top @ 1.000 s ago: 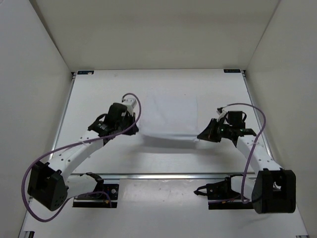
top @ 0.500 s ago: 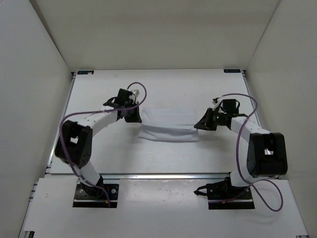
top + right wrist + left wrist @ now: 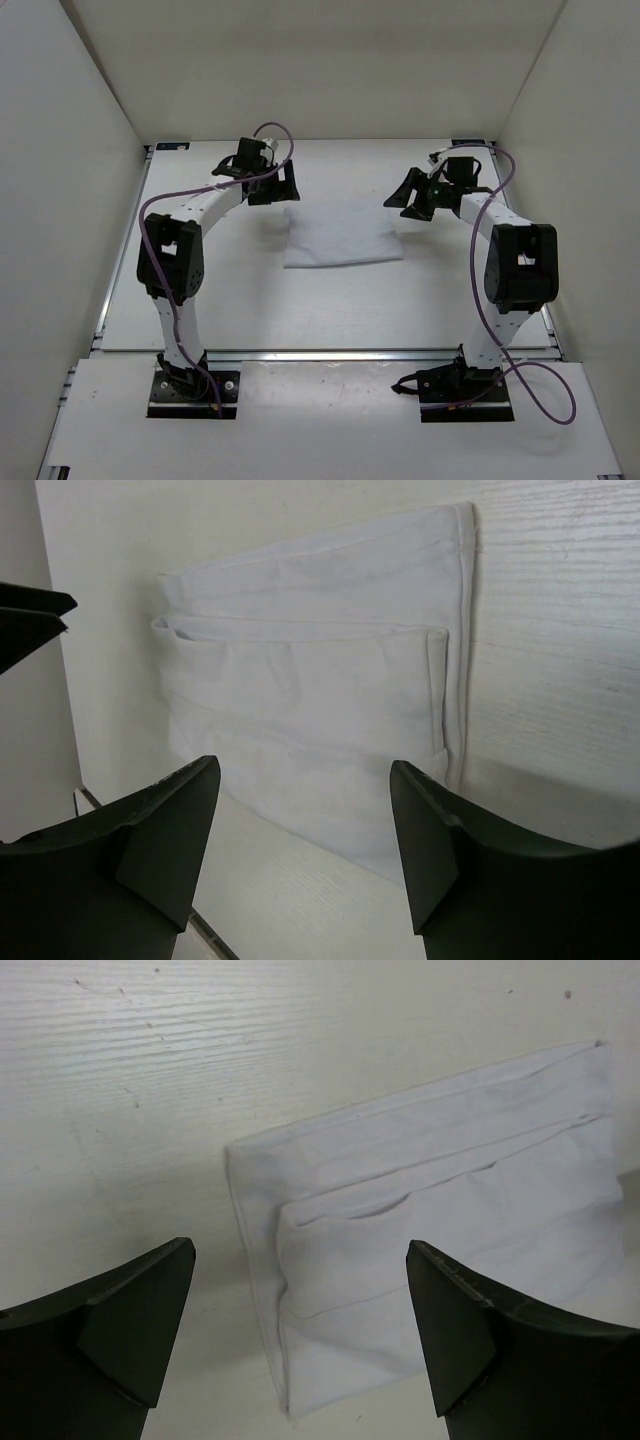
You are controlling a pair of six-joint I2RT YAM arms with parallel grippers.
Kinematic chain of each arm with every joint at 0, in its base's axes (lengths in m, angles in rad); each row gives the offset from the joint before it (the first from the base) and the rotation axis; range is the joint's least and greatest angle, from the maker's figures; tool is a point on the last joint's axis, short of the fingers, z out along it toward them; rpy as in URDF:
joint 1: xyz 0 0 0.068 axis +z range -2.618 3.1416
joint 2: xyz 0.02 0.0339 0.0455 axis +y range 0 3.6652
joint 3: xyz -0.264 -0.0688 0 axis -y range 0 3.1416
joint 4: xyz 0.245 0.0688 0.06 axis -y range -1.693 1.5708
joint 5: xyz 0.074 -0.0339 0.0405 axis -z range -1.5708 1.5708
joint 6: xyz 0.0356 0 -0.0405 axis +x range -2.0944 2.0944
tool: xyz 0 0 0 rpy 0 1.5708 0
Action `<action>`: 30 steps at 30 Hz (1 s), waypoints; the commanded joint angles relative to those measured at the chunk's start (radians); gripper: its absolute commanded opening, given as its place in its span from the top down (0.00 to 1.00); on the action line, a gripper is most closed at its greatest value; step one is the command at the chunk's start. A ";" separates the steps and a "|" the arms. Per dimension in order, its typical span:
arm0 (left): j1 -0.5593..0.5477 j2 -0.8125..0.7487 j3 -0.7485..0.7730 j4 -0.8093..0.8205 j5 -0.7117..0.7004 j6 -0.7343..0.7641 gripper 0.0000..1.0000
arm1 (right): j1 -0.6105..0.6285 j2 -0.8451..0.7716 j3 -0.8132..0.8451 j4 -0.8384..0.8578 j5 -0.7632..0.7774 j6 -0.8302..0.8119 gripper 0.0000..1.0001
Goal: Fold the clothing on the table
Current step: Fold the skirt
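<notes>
The clothing (image 3: 342, 235) lies flat on the table (image 3: 250, 300), a little beyond its middle, as a compact, roughly rectangular white stack. In the left wrist view the clothing (image 3: 430, 1190) shows at least 2 layers, a smaller top panel lying over a wider one, with hemmed edges running along its side. The right wrist view shows the clothing (image 3: 320, 680) layered the same way, its seamed edge next to bare table (image 3: 560, 660).

The 2 arms reach far across the table, 1 on each side of the stack. The left gripper (image 3: 285, 186) sits by the far left corner of the fabric, and the right gripper (image 3: 405, 195) sits by the far right corner. The top view does not show whether either one touches the cloth.

In its own camera the left gripper (image 3: 298, 1250) has its jaws spread wide, with nothing pinched between the 2 dark fingers (image 3: 120, 1310). The right gripper (image 3: 303, 770) is likewise spread apart and holds nothing, its fingers (image 3: 160, 830) clear of the fabric seen beyond them. Purple cables (image 3: 270, 130) loop along both arms.
</notes>
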 commanded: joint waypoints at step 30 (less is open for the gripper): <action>-0.195 -0.250 -0.454 0.238 -0.280 0.027 0.31 | 0.078 0.043 -0.142 -0.086 0.246 -0.143 0.68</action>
